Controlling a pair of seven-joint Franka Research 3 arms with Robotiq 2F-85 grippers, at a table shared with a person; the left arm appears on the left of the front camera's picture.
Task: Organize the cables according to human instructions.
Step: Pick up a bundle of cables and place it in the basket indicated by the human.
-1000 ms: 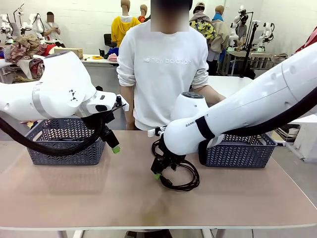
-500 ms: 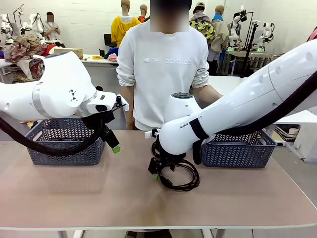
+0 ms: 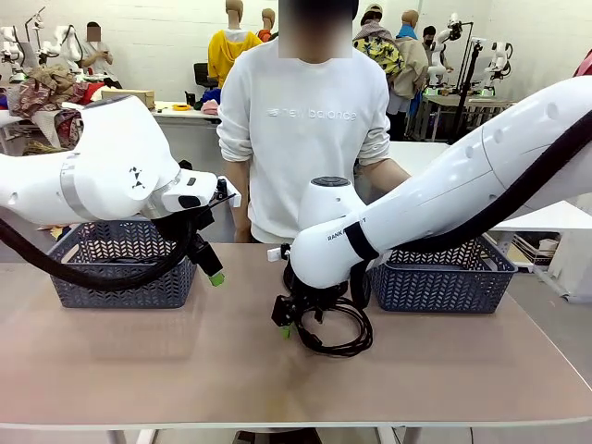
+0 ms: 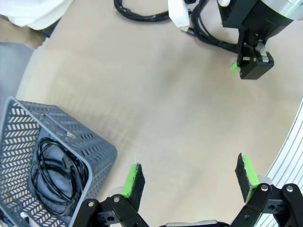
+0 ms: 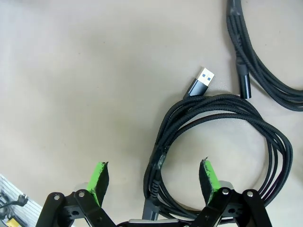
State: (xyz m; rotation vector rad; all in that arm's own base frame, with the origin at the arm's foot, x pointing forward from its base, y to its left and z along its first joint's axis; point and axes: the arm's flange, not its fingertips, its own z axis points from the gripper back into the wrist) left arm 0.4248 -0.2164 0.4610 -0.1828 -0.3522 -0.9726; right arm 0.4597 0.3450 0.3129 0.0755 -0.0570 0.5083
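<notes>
A black coiled cable (image 3: pixel 340 331) lies on the table's middle, in front of the person. My right gripper (image 3: pixel 287 322) hangs open just over its left edge. In the right wrist view the braided coil (image 5: pixel 214 102) with a USB plug (image 5: pixel 202 80) lies below the open right gripper (image 5: pixel 154 179), its left strands between the green pads (image 5: pixel 100 179). A second cable (image 5: pixel 258 64) runs at the top right. My left gripper (image 3: pixel 211 270) is open above the table beside the left basket (image 3: pixel 120 282). In the left wrist view another coiled cable (image 4: pixel 49 168) lies inside that basket (image 4: pixel 97 144), left of the open left gripper (image 4: pixel 189 175).
A second grey basket (image 3: pixel 439 285) stands at the right, partly behind my right arm. The person stands close to the far edge at the middle. The left wrist view shows the right gripper (image 4: pixel 252 61) and cables (image 4: pixel 208 35) farther across the table.
My right arm has shifted a little to the left over the coil. The left arm has not moved and both grippers stay open.
</notes>
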